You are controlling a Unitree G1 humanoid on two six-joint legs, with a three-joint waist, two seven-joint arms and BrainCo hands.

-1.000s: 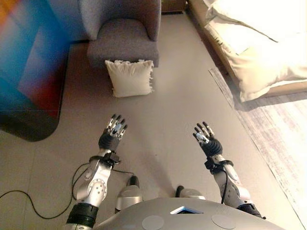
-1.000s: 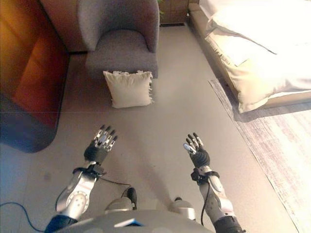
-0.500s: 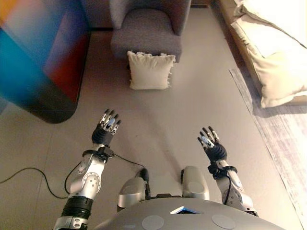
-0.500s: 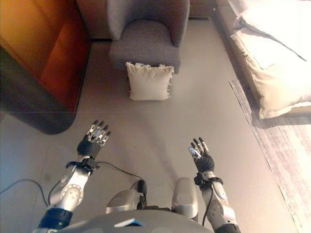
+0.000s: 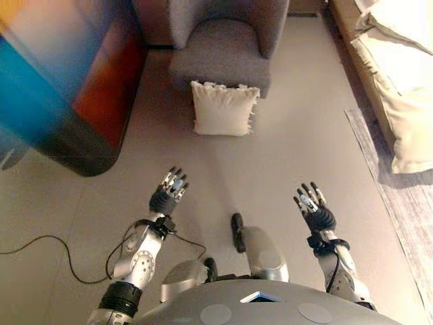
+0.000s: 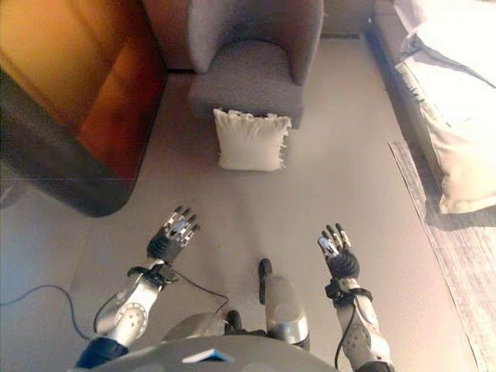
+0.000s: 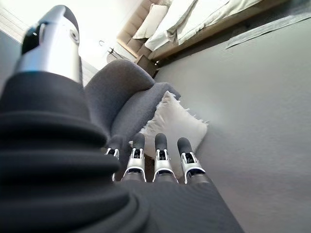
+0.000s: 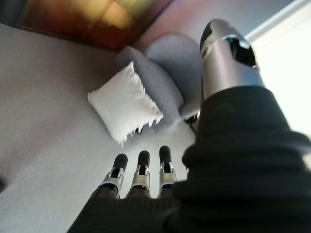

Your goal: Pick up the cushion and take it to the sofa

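A cream cushion (image 5: 224,108) with a fringed edge stands on the floor, leaning against the front of a grey armchair (image 5: 223,51). Both wrist views also show the cushion (image 7: 171,127) (image 8: 124,108) ahead of the fingers. My left hand (image 5: 167,196) is raised over the floor well short of the cushion, fingers straight and empty. My right hand (image 5: 314,211) is held up on the right, also open and empty, equally far from the cushion.
A dark, rounded cabinet (image 5: 74,101) fills the left side. A bed with pale bedding (image 5: 399,74) runs along the right, with a striped rug (image 5: 406,210) beside it. Bare floor lies between my hands and the cushion.
The camera has moved forward and turned, so armchair and cushion now sit more central. Both hands stay raised and open; the cushion has not been touched.
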